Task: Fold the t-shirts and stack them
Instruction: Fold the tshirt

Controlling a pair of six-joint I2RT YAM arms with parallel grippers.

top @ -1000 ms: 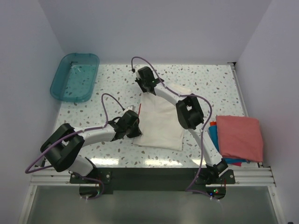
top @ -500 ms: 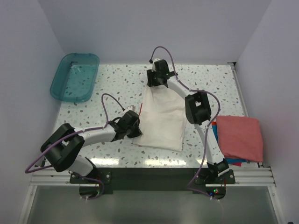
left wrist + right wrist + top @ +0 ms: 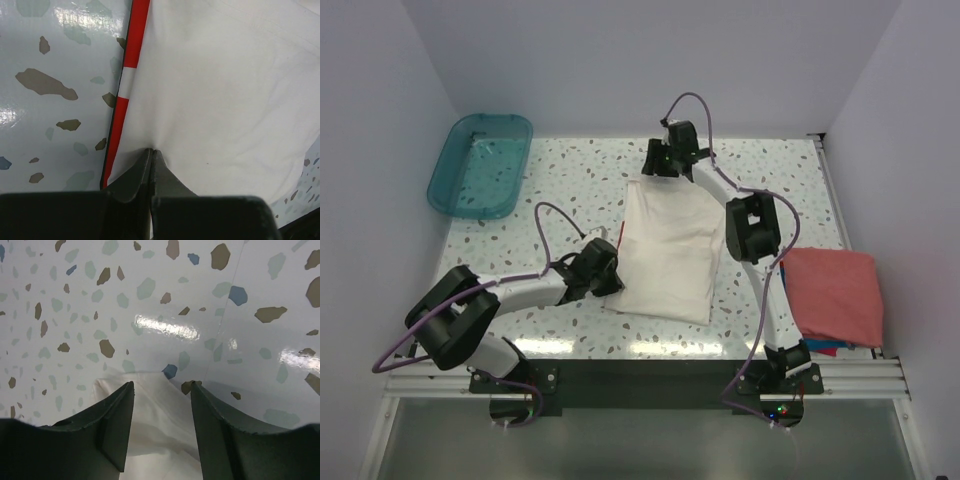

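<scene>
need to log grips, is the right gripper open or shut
Open: the right gripper has its fingers well apart, with an edge of the shirt between them.

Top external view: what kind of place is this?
Probably a lab robot cell, not a home: plain white walls box in a speckled tabletop, an aluminium rail runs along its near edge, and a cream t-shirt lies spread as the workpiece.

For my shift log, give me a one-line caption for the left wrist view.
Left gripper pinched shut on an edge of the cream-white t-shirt, beside its red printed stripe, on the speckled table.
</scene>
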